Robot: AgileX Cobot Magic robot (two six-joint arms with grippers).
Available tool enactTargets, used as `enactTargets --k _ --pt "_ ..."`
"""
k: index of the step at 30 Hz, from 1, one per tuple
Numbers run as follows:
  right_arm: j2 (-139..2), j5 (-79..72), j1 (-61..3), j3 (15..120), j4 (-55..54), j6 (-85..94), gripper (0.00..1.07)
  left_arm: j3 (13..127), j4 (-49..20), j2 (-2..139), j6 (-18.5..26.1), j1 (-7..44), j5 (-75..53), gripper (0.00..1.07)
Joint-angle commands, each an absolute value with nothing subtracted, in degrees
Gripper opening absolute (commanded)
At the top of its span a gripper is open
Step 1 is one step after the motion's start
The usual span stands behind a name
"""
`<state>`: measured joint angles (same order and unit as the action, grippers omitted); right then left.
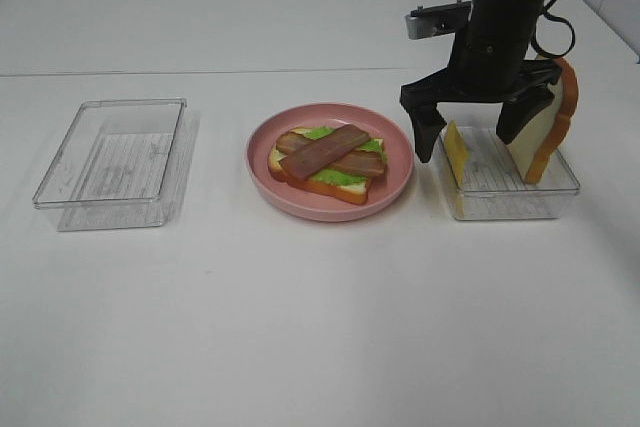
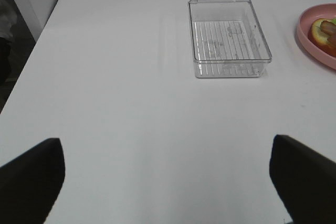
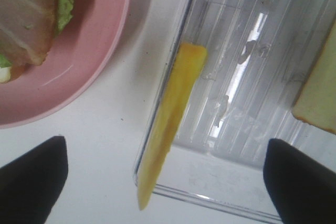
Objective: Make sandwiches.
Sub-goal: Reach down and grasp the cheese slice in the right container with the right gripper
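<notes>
The right end effector (image 1: 477, 124) hung spread wide, empty, over the clear tray (image 1: 520, 200), above the yellow cheese (image 1: 455, 150) leaning on the tray's wall; the left end effector (image 2: 168, 174) gaped wide too.

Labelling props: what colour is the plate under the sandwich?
Pink plate, clearest in the exterior high view.

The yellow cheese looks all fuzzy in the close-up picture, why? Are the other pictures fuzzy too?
In the right wrist view the cheese is very near the lens, so its lower end blurs. In the exterior high view it looks sharper. In the left wrist view only the dark fingertips are soft; the empty tray is crisp.
</notes>
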<state>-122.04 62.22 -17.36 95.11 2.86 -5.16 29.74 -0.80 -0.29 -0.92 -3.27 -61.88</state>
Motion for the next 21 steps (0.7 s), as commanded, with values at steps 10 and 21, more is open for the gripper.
enactTargets --k 10,21 --pt "-124.6 60.8 -17.1 94.7 2.2 -4.5 0.81 29.6 -1.3 -1.0 -1.1 -3.4 -61.5 0.98" --pt "-124.6 61.1 -17.1 94.7 2.2 -6.1 0.06 29.6 -1.3 -1.0 -1.1 -3.4 -61.5 0.98"
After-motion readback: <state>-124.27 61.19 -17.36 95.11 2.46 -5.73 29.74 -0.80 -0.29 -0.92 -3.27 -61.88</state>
